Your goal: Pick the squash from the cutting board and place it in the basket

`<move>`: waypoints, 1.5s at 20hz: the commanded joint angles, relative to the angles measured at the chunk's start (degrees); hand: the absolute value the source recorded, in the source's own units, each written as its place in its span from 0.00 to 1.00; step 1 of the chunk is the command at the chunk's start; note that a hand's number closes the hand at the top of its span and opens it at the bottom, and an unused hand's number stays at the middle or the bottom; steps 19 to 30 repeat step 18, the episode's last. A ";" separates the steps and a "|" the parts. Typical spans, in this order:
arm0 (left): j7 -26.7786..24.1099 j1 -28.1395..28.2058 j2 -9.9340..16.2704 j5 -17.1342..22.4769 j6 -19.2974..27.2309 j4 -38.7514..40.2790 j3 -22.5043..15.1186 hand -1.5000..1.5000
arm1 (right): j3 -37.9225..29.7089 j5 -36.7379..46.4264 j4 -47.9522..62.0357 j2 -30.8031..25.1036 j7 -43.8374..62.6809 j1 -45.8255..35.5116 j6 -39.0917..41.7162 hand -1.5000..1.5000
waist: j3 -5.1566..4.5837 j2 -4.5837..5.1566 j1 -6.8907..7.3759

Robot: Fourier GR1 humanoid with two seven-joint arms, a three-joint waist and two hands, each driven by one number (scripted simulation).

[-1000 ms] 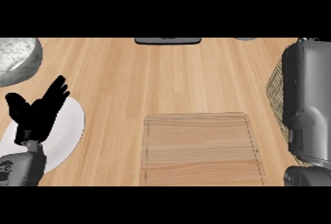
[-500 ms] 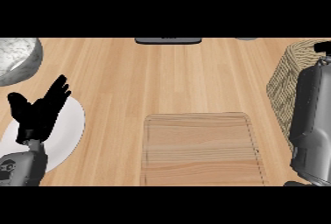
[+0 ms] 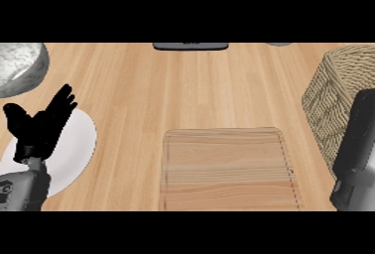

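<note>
The wooden cutting board (image 3: pixel 230 168) lies at the lower middle of the counter with nothing on it. No squash shows anywhere in the head view. The woven basket (image 3: pixel 341 89) stands at the right edge, and its inside is hidden. My right forearm (image 3: pixel 359 149) runs along the right edge in front of the basket, and its hand is out of the picture. My left hand (image 3: pixel 40 126) rests open at the left, fingers up, over a white plate.
A white plate (image 3: pixel 77 149) lies under my left hand. A grey speckled bowl (image 3: pixel 18 64) sits at the far left corner. A dark flat object (image 3: pixel 190 46) and a small grey item (image 3: pixel 278 44) lie at the counter's far edge.
My right forearm has drawn back to the right and downward, uncovering more of the basket. The left hand has not moved.
</note>
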 commanded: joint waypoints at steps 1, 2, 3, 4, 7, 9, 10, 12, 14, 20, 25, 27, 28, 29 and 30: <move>0.40 1.00 -0.84 -0.38 0.57 -1.24 -0.64 0.50 | -0.79 1.84 -11.05 3.08 7.43 1.64 -5.64 0.00 | -0.02 -0.37 -0.54; 0.96 1.30 -1.54 -0.41 0.94 -2.31 -1.16 0.50 | -1.50 0.36 -13.35 2.74 6.70 0.68 -5.25 0.00 | 0.01 -0.49 -0.52; 0.48 1.78 -0.13 0.57 -0.54 -1.21 0.04 0.50 | -2.41 0.05 -16.69 3.15 6.57 1.70 -6.94 0.00 | -0.01 -0.52 -0.83; -2.03 2.83 -0.74 -0.47 0.06 0.40 -0.12 0.50 | -1.25 -2.37 -19.57 4.00 6.65 4.09 -7.06 0.00 | -0.03 -0.44 -0.93; 1.56 0.90 1.47 1.40 -1.14 -0.75 1.52 0.50 | 1.59 -3.40 -30.52 4.07 6.93 7.76 0.26 0.00 | -0.03 -0.67 -0.76; -0.63 1.28 -1.60 -1.05 1.32 -0.39 -0.79 0.50 | 6.78 -6.20 -36.67 4.10 9.57 14.44 3.35 0.00 | -0.04 -0.63 -0.53; -1.21 1.38 -1.30 -1.12 0.88 1.04 -0.62 0.50 | 8.73 -8.78 -38.10 4.10 11.36 16.61 3.35 0.00 | -0.02 -0.44 -0.32; -0.32 1.32 -0.95 -0.69 0.97 -0.44 -0.23 0.50 | 10.25 -11.53 -46.71 4.12 10.15 21.34 10.34 0.00 | -0.01 -0.90 -1.31; -0.42 0.30 0.44 0.57 -0.62 1.16 0.98 0.50 | 14.73 -13.14 -49.77 4.12 13.08 26.36 13.24 0.00 | -0.05 -0.69 -1.03; 1.07 0.31 1.05 0.20 -0.05 0.33 1.24 0.50 | 19.64 -18.60 -61.70 4.12 14.69 37.77 17.46 0.00 | 0.04 -0.80 -1.79; 1.07 0.31 1.05 0.20 -0.05 0.33 1.24 0.50 | 19.64 -18.60 -61.70 4.12 14.69 37.77 17.46 0.00 | 0.04 -0.80 -1.79; 1.07 0.31 1.05 0.20 -0.05 0.33 1.24 0.50 | 19.64 -18.60 -61.70 4.12 14.69 37.77 17.46 0.00 | 0.04 -0.80 -1.79; 1.07 0.31 1.05 0.20 -0.05 0.33 1.24 0.50 | 19.64 -18.60 -61.70 4.12 14.69 37.77 17.46 0.00 | 0.04 -0.80 -1.79; 1.07 0.31 1.05 0.20 -0.05 0.33 1.24 0.50 | 19.64 -18.60 -61.70 4.12 14.69 37.77 17.46 0.00 | 0.04 -0.80 -1.79; 1.07 0.31 1.05 0.20 -0.05 0.33 1.24 0.50 | 19.64 -18.60 -61.70 4.12 14.69 37.77 17.46 0.00 | 0.04 -0.80 -1.79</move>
